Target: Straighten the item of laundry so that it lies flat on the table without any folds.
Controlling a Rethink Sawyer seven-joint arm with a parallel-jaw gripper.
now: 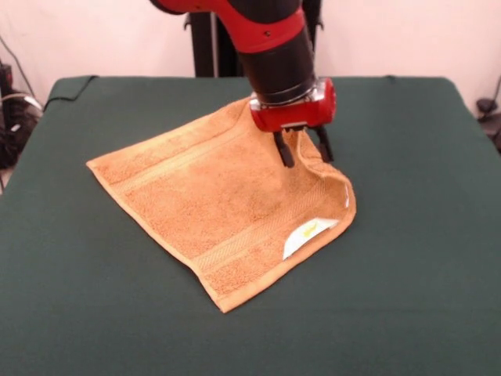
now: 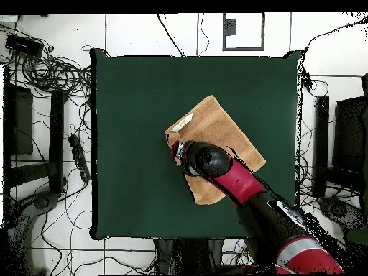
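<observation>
The orange-tan towel point(image 1: 215, 200) lay near the middle of the green desk point(image 1: 407, 298), its right edge folded inward with the white label point(image 1: 307, 235) showing. The end effector point(image 1: 303, 152) stood over that raised fold, fingers spread apart astride it, seemingly touching the cloth but not clamped.

A thick arm point(image 1: 270, 39) banded red and black ends in a red-cased hand point(image 1: 304, 153) with two black fingers point(image 1: 283, 150).
</observation>
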